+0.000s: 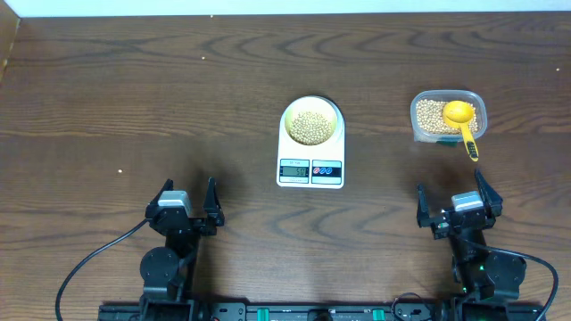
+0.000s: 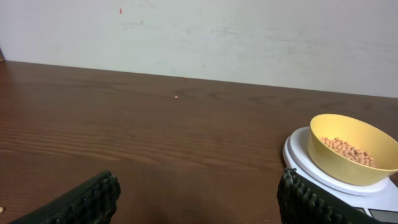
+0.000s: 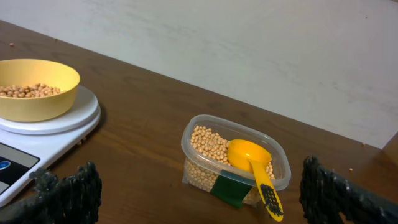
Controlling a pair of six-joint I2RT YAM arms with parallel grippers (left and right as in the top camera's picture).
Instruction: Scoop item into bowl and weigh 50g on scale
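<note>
Dark digits on the scale's [image 1: 310, 158] front display [image 1: 294, 170], too small to read. Right of the scale, the tub's [image 3: 185, 149] green label [image 3: 230, 188]: nothing legible.

Illumination is even and diffuse from above; shadows on the table [image 1: 134, 98] are soft. Wrist views blur near-field fingertips [image 2: 87, 202].

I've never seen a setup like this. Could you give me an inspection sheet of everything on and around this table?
Surface: dark wood-grain table.
Job's things: yellow bowl of beans sits on the white scale; display too small to read. Clear tub holds more beans, with a yellow scoop resting in it.
Clutter: a tiny pale speck.
Grippers: left gripper and right gripper both open, empty.
Cables: black cable by each arm base.
Surroundings: pale wall behind the table.
</note>
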